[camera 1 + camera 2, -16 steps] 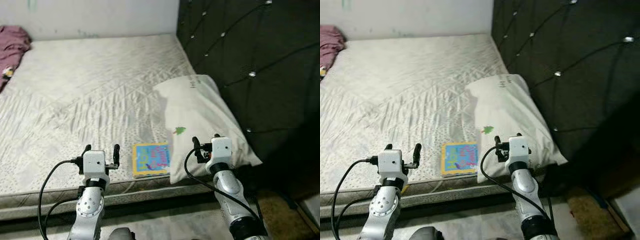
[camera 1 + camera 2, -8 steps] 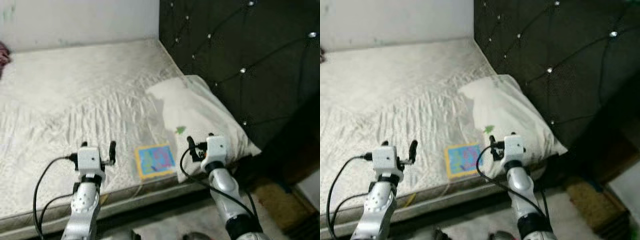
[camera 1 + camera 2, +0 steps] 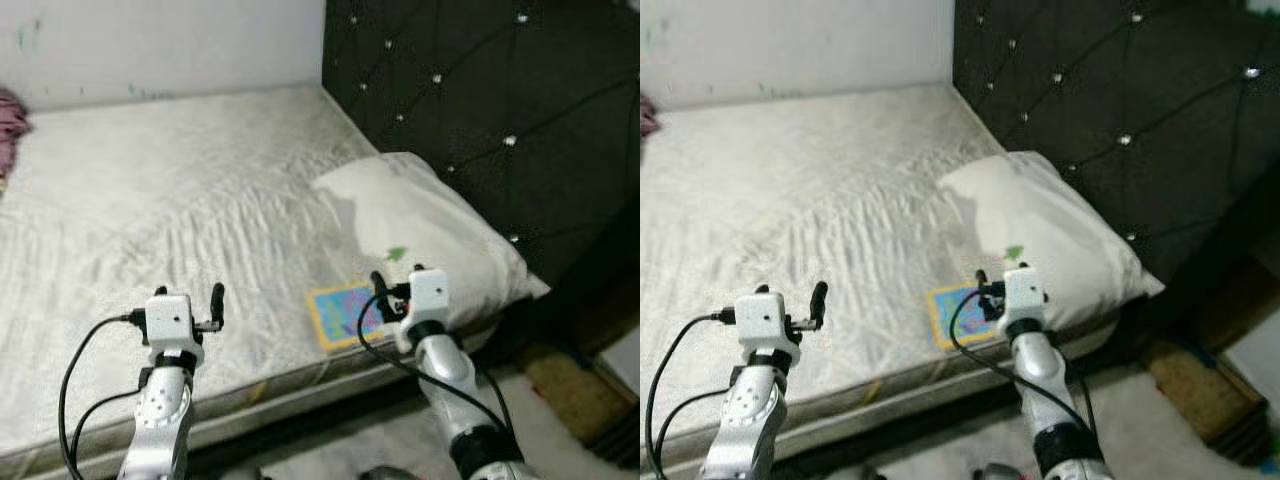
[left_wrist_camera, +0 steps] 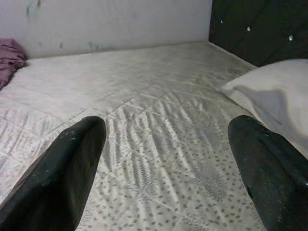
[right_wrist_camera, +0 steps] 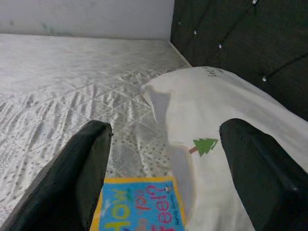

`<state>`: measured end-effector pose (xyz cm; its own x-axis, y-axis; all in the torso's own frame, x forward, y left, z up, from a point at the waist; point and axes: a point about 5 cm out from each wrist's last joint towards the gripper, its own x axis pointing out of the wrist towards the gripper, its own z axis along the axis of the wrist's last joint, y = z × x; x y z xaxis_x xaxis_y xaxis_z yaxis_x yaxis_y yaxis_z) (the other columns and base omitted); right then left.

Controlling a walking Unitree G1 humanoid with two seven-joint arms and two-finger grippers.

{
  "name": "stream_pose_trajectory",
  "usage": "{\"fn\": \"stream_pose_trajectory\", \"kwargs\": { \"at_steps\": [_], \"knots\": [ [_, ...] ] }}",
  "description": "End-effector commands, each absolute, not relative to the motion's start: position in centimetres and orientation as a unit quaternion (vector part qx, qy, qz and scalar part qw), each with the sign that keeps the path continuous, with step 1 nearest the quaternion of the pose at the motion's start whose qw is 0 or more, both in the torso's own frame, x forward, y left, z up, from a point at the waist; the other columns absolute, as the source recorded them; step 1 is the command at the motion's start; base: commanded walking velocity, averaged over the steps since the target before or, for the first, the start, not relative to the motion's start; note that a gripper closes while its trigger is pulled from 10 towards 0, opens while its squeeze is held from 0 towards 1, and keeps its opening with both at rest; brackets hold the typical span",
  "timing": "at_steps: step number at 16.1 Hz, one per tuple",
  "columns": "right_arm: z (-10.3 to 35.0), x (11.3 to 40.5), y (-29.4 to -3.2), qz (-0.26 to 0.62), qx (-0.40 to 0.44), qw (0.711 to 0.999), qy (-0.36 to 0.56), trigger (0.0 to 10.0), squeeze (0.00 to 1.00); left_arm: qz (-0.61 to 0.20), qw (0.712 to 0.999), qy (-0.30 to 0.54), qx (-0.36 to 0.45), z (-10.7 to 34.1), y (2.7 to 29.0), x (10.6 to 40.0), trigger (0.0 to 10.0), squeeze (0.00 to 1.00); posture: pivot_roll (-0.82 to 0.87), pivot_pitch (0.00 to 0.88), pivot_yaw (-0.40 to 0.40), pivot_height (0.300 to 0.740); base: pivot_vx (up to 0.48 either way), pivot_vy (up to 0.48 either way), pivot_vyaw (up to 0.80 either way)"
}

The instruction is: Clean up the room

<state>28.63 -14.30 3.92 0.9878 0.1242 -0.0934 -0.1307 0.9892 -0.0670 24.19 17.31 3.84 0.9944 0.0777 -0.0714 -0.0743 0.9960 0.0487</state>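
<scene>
A colourful children's book lies flat near the mattress's front edge, its right side beside a white pillow with a small green tree print. My right gripper hovers open just in front of the book, with nothing between its fingers. Off to the left, my left gripper is open and empty over the bare mattress. A pink cloth lies bunched at the bed's far left corner.
A dark tufted headboard rises along the bed's right side behind the pillow. A pale wall backs the bed. A brown mat lies on the floor at the lower right, beside the bed's corner.
The camera has swung, so the whole scene has shifted; the book and pillow now sit further right in the picture. Both grippers stay open and empty, and nothing on the bed has moved.
</scene>
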Motion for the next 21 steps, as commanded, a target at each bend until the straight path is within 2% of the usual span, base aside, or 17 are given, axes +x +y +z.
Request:
{"fn": "stream_pose_trajectory", "kwargs": {
  "at_steps": [1,3,9,10,21],
  "knots": [
    [3.79,28.56,-15.08,0.053,-0.039,0.997,0.048,10.0,0.00,0.030,0.999,0.030,0.028,4.10,16.74,24.38,10.0,0.00,-0.02,0.000,0.012,0.740,0.000,0.000,0.00],
    [3.82,28.55,-14.90,0.059,-0.047,0.996,0.046,10.0,0.00,0.029,0.999,0.026,0.029,4.17,16.69,24.44,10.0,0.00,-0.02,0.000,0.013,0.740,0.000,0.000,0.00],
    [3.78,28.54,-14.94,0.056,-0.050,0.996,0.047,10.0,0.00,0.025,0.999,0.037,0.020,3.92,16.62,24.45,10.0,0.00,-0.02,0.000,0.016,0.740,0.000,0.000,0.80],
    [3.77,28.53,-14.96,0.055,-0.049,0.996,0.047,10.0,0.00,0.024,0.999,0.037,0.020,3.93,16.60,24.42,10.0,0.00,-0.02,0.000,0.016,0.740,0.000,0.000,0.00],
    [3.63,28.49,-14.90,0.051,-0.044,0.996,0.051,10.0,0.00,0.020,0.999,0.044,0.014,3.76,16.73,24.41,10.0,0.00,-0.02,0.000,0.020,0.740,0.000,0.440,0.00]
  ]
}}
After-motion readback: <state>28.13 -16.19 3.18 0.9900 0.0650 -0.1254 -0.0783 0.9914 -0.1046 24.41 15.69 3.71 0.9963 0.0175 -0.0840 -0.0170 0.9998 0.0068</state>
